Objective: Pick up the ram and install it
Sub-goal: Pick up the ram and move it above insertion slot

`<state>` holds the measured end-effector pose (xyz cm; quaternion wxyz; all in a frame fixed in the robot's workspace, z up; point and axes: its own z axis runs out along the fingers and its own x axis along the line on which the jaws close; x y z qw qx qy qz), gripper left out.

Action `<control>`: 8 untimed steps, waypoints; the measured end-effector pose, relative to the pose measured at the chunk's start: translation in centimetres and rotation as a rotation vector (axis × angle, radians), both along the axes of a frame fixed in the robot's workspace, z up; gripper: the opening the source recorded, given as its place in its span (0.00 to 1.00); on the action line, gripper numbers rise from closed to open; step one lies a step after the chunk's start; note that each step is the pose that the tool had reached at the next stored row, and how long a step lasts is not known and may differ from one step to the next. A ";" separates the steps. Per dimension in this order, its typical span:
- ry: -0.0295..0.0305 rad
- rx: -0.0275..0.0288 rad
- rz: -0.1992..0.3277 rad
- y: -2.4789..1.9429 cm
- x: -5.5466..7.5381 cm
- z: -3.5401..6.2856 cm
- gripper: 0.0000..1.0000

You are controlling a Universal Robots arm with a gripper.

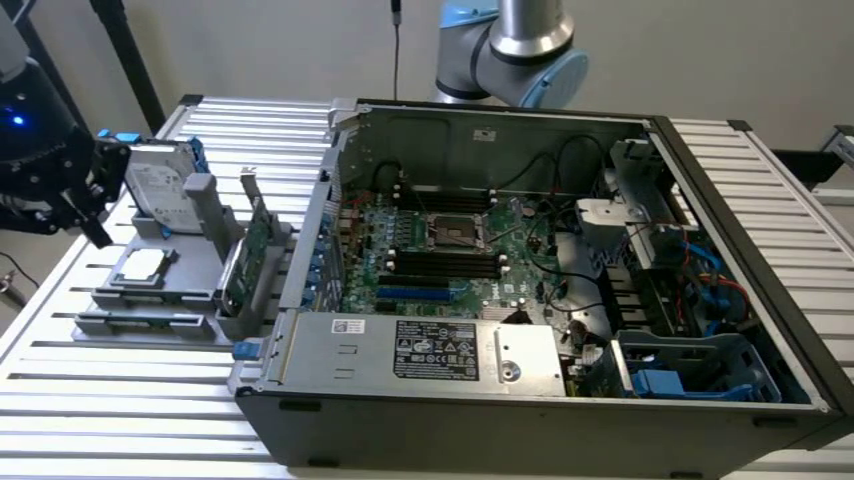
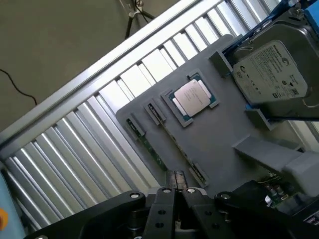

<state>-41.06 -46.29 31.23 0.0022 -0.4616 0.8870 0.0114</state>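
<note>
The claw has its two fingers pressed together with nothing between them. In the wrist view it hangs over the near corner of a grey holder tray, and its tips point at the tray's surface close to one end of the ram. The ram is a thin dark-green stick standing on its long edge in a long clip slot along the tray's edge, next to the bare slats of the table, and the claw is not touching it. A second, parallel slot runs just beside it. Further in on the tray sits a square processor chip, and beyond that a hard drive stands in blue brackets. In the exterior view the tray lies on the exterior view's left of an open computer case, with its motherboard exposed.
</note>
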 end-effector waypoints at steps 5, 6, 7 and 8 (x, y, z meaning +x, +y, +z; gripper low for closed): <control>0.0000 0.0000 0.090 0.00 0.0 -0.14 0.11; -0.0001 0.0001 0.108 0.00 0.0 -0.17 0.11; -0.0001 0.0000 0.126 0.00 0.0 -0.19 0.11; 0.0000 0.0000 0.145 0.00 0.0 -0.22 0.11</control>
